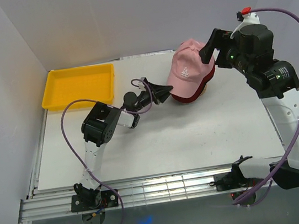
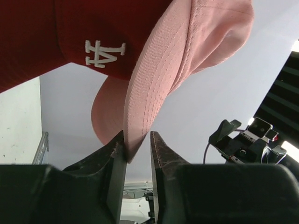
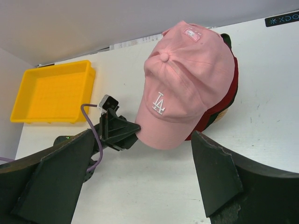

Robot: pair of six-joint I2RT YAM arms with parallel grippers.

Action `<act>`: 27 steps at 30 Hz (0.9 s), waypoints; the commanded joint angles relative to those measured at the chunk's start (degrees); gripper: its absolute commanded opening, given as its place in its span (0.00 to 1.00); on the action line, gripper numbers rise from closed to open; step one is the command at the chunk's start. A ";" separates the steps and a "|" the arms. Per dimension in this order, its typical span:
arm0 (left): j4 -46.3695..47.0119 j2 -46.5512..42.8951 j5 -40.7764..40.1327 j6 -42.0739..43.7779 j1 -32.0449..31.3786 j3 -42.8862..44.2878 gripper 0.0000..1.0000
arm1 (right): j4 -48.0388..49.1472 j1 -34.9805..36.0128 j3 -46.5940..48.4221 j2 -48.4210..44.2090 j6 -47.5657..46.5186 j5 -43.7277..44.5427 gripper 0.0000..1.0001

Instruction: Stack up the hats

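Note:
A pink hat (image 1: 190, 67) with a white logo sits on top of a stack at the back right of the table. It also shows in the right wrist view (image 3: 187, 79) and the left wrist view (image 2: 163, 70). Under it lies a dark red hat (image 1: 184, 99) (image 2: 46, 32) (image 3: 224, 100), and a dark green-black hat (image 3: 227, 43) peeks out below that. My left gripper (image 1: 169, 91) (image 2: 138, 135) is slightly open around the tip of the pink hat's brim. My right gripper (image 1: 215, 52) (image 3: 142, 135) is open, above and to the right of the stack.
The stack rests on a wooden stand (image 1: 208, 87) (image 3: 220, 115). A yellow tray (image 1: 76, 70) (image 3: 18, 116) stands at the back left. White walls enclose the table on the left, back and right.

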 commanded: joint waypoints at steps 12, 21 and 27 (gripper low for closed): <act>-4.13 -1.56 6.80 5.16 0.61 0.51 0.33 | 2.18 -7.52 2.26 8.68 -2.96 -5.11 0.89; -9.40 -0.77 6.89 6.31 0.61 3.59 0.16 | 3.32 -12.88 3.32 15.18 -3.05 -13.11 0.90; -14.67 -0.42 7.68 8.24 0.61 4.83 0.08 | 4.29 -17.19 3.67 18.44 -2.87 -16.71 0.90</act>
